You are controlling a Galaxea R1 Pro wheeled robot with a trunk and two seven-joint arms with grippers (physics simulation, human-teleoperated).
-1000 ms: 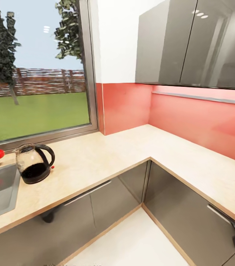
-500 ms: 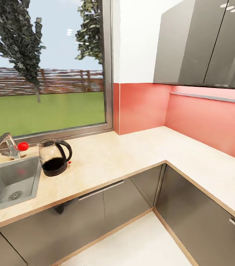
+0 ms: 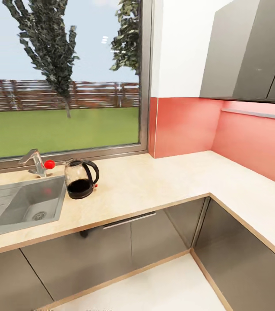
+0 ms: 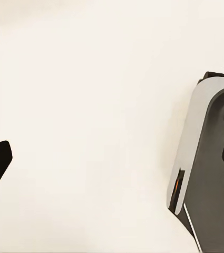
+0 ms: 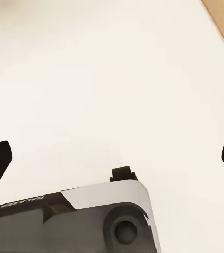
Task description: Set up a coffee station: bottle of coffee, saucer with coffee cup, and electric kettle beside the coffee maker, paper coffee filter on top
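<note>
From the head, the rounded clear glass electric kettle point(image 3: 81, 178) with black base and loop handle is standing upright on the light wood-tone kitchen countertop point(image 3: 163, 183), just beside the steel sink point(image 3: 23, 206), lying ahead-left, so the left arm is probably nearer.

Left wrist: the left gripper point(image 4: 112, 158) is gaping wide over pale floor, holding nothing.

Right wrist: the right gripper point(image 5: 117, 155) is likewise spread, empty.

- One rounded clear glass electric kettle point(image 3: 80, 179) with black loop handle
- One steel sink point(image 3: 23, 206)
- One chrome tap point(image 3: 34, 162)
- One light wood-tone worktop point(image 3: 163, 181)
</note>
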